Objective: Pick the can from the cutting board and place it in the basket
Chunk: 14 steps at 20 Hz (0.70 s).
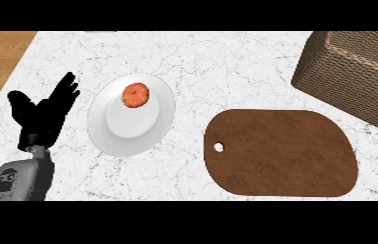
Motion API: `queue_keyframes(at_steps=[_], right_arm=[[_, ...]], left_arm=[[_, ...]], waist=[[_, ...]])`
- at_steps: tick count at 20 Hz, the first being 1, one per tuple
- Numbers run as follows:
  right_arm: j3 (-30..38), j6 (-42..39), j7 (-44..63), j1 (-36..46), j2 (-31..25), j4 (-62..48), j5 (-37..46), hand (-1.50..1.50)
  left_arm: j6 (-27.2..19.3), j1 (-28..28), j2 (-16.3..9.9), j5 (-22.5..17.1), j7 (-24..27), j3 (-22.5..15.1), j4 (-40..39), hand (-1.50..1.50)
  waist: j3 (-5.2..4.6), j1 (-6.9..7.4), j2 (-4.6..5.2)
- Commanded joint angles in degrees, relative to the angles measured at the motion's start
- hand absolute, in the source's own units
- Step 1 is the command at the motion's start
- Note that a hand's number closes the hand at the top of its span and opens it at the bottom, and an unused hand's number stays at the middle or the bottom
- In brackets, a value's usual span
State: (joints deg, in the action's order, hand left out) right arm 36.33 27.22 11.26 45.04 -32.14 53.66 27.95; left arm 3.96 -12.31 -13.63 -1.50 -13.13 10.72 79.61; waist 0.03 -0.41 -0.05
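At the far left my left hand (43, 110) rests open, fingers up, beside the white plate (118, 138) with its orange fruit (135, 95). Right of that lies the brown cutting board (280, 153), and I see no can on it. The woven basket (343, 70) stands at the far right; I cannot tell whether the can is inside. My right hand is out of view. A can, I judge, is light, stiff and smooth, best wrapped around its side.
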Motion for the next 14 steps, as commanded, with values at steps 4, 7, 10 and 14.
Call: queue_keyframes(at_steps=[4, 7, 10, 14], right_arm=[[9.32, -9.15, 1.33, -9.09, -6.78, 6.39, -12.15, -1.5], [13.82, -17.94, -0.26, -16.32, -9.55, 8.75, -18.55, -1.5], [15.83, -26.99, 1.04, -25.19, -10.25, 13.08, -21.88, -1.5], [21.43, -34.58, -5.51, -29.84, -16.2, 6.29, -27.18, -1.5]], left_arm=[[-0.22, -0.35, -0.89, -0.09, -1.23, 0.95, 0.12, 0.0], [2.02, 2.7, -2.03, -2.23, -1.56, 2.06, 3.06, 0.0], [0.78, 0.79, -1.14, -1.06, -1.17, 1.27, 1.61, 0.0], [0.19, -1.23, -0.14, -0.03, 0.3, 0.45, -1.28, 0.0]], waist=[[-0.02, -0.68, -0.16], [0.0, -0.62, -0.27], [-0.04, -1.87, -0.43], [0.0, -0.69, 0.05]])
